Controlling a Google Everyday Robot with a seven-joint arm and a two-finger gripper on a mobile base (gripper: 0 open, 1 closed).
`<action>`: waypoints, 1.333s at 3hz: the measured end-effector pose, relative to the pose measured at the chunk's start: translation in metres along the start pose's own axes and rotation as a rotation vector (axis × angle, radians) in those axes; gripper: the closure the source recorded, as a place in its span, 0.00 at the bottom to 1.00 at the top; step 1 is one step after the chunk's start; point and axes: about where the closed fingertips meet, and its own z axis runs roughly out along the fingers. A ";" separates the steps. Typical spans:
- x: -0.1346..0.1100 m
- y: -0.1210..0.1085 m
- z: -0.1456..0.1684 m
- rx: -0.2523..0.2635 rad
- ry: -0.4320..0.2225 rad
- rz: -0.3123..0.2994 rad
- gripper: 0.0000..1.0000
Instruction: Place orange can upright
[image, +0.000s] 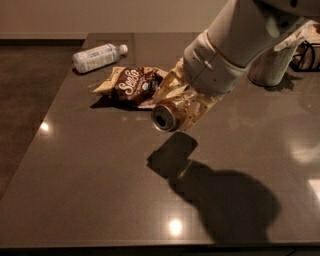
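Note:
The orange can (169, 115) is held on its side in the air above the dark table (95, 170), its silver end facing the camera. My gripper (181, 107) is shut on the orange can, its pale fingers on either side of the can's body. The can hangs over the table's middle, with its shadow on the surface below and to the right.
A brown snack bag (131, 85) lies just left of the can. A clear plastic water bottle (97, 57) lies on its side at the back left. A grey metal cup (270, 67) stands at the back right, partly behind my arm.

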 end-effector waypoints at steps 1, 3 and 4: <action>0.000 -0.003 -0.004 0.023 0.017 0.022 1.00; 0.004 -0.006 -0.009 0.073 0.066 0.080 1.00; 0.014 -0.006 -0.023 0.177 0.174 0.234 1.00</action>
